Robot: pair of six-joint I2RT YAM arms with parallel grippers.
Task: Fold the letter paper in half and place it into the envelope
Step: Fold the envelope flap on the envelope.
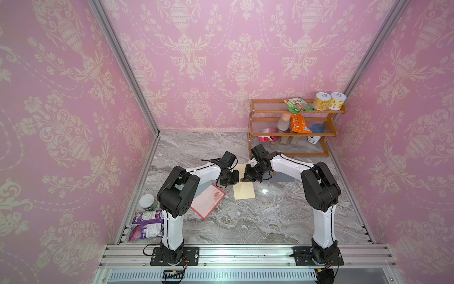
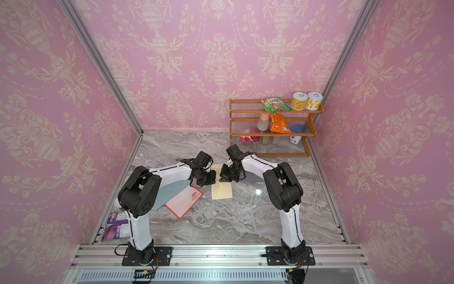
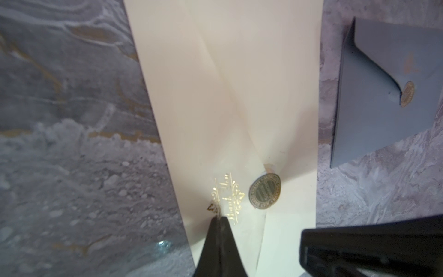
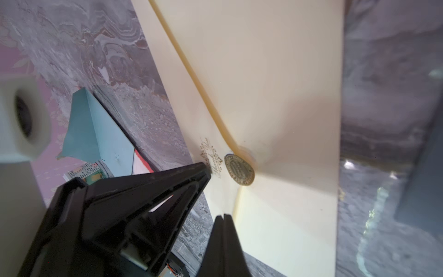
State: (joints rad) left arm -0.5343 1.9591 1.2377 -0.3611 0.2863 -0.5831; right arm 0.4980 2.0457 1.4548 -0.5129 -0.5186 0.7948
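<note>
Left claw (image 3: 219, 223) and right claw (image 4: 224, 220) are both pinched shut, holding nothing I can make out — tips down on the cream envelope (image 3: 239, 96) close by its gold seal (image 3: 264, 191). Back of the left claw, toward its arm's base, lies the letter paper (image 1: 208, 200), flat and unfolded: likely light, limp and prone to skating on the marble (image 1: 245, 221), so take a free corner.

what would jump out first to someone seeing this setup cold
Pink damask wallpaper covers all three walls and dominates. Mid-table on the grey marble, the left arm and right arm lean together over a cream envelope bearing a gold seal. In the far right corner stands a wooden rack with two yellow cans on its top shelf.
</note>
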